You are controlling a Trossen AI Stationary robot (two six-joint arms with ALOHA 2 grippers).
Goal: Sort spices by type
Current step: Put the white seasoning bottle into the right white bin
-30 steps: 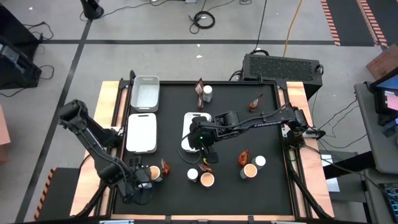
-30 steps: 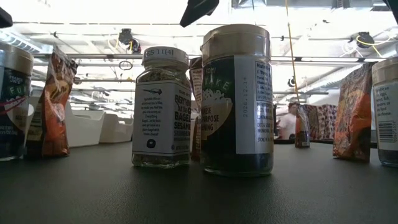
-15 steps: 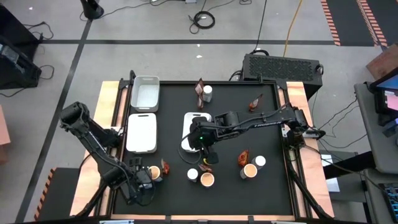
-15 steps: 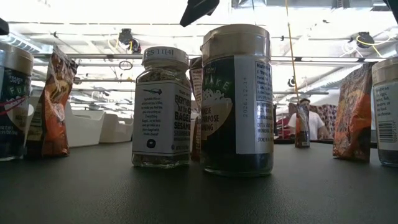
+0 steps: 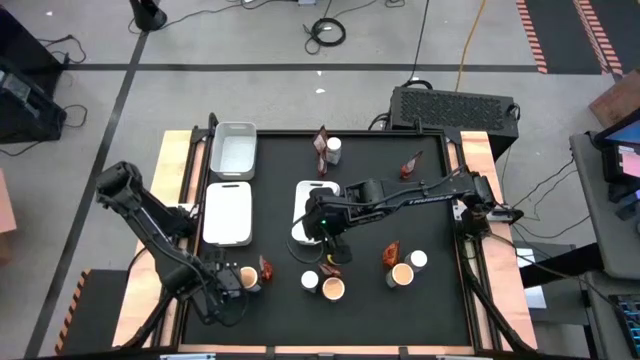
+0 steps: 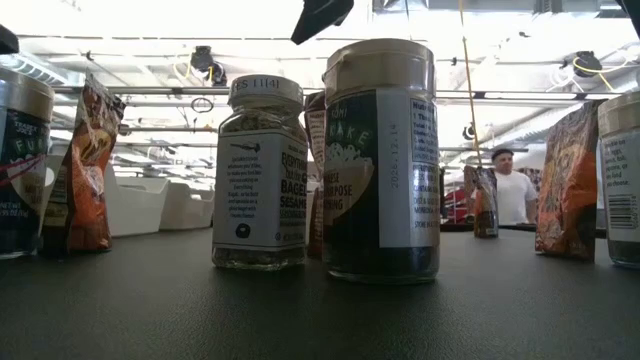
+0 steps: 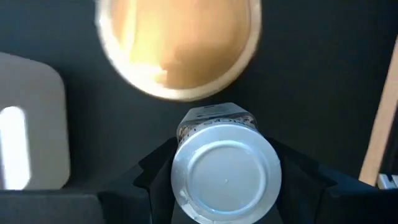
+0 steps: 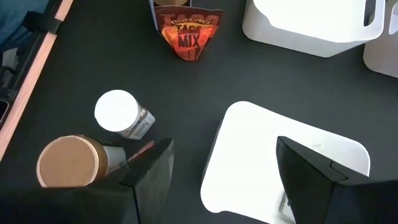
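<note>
My left gripper (image 5: 226, 286) is at the near left of the table, shut on a white-capped jar (image 7: 225, 169). A yellow-orange-topped tub (image 7: 180, 43) stands just beyond the jar, with a reddish-brown packet (image 5: 265, 268) beside it. My right gripper (image 5: 325, 228) hangs open over the near end of the middle white tray (image 8: 273, 143), touching nothing. Past its fingers stand another jar (image 8: 116, 112), a tub (image 8: 67, 163) and a packet (image 8: 186, 31). More jars, tubs and packets stand upright on the mat. My left gripper holds the jar by its white cap (image 7: 181, 180), pinched between the two fingers (image 7: 155, 177). The fingers come from above, pointing down, one on each side of the cap. I cannot tell whether the jar's base is on the mat.
Two more white trays (image 5: 233, 150) (image 5: 228, 213) lie along the table's left side. Spices are grouped near the far edge (image 5: 326, 148) (image 5: 412, 163) and toward the near right (image 5: 403, 272). The table has a wooden rim (image 5: 172, 170). A person (image 6: 515, 190) stands in the room behind.
Both grippers stay about where they were. The person in the room behind has walked toward the right of the low view.
</note>
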